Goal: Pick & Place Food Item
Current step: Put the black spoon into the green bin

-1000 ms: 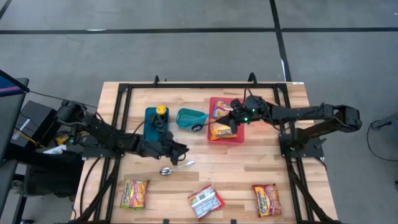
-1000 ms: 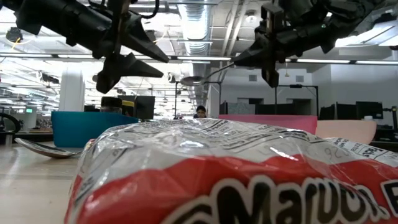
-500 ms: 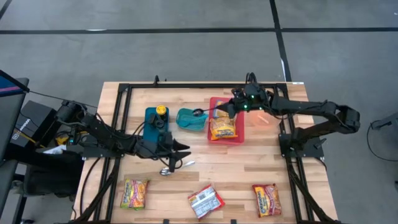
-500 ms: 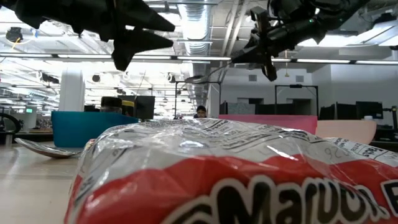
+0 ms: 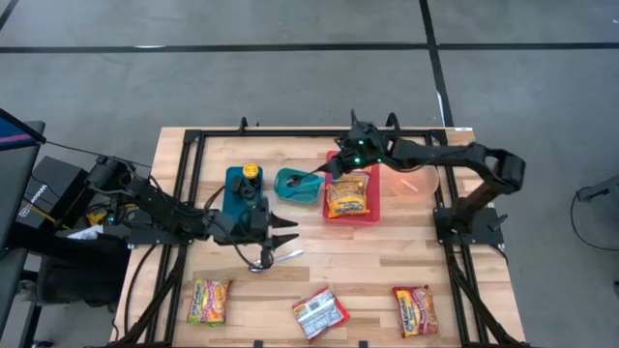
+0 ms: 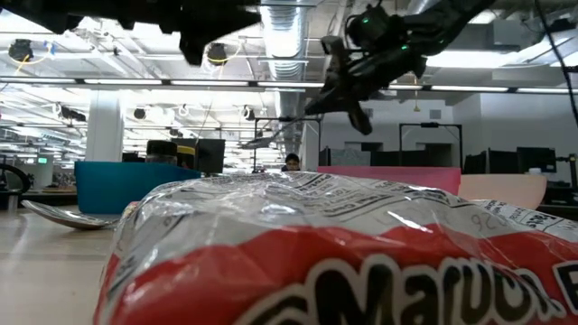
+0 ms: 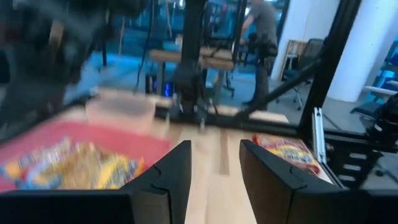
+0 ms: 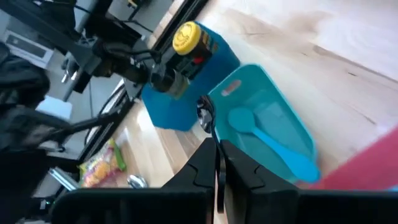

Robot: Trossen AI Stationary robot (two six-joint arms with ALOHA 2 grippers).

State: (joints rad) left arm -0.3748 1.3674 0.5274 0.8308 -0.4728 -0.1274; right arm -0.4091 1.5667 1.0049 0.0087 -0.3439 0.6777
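A noodle packet (image 5: 348, 196) lies in the red tray (image 5: 335, 160). Other packets (image 5: 210, 300), (image 5: 320, 312), (image 5: 415, 309) lie along the table's near edge. My right gripper (image 5: 332, 174) is shut on a thin dark spoon whose bowl (image 8: 204, 112) hangs over the teal container (image 5: 298, 186); a blue spoon (image 8: 267, 140) lies in that container. Left of centre, my left gripper (image 5: 290, 232) points level above the table. It is open, with nothing between its fingers (image 7: 166, 180). A metal spoon (image 5: 259, 265) lies on the wood just nearer than that gripper. My right gripper pinches the dark spoon's thin handle (image 8: 217, 167) between its two fingers, the handle running out along them. The fingers slant down toward the table's left. The spoon is lifted clear, its bowl out beyond the fingertips above the teal container.
A blue box (image 5: 235, 193) with a yellow-capped bottle (image 5: 250, 172) stands left of the teal container. A pink bowl (image 5: 411, 181) sits right of the red tray. A black frame (image 5: 190, 193) rims the table. Bare wood lies between tray and near packets.
My right gripper has carried the dark spoon toward the table's left, from above the red tray to above the teal container, staying shut on it. My left gripper has risen a little and rolled about its own axis, still open.
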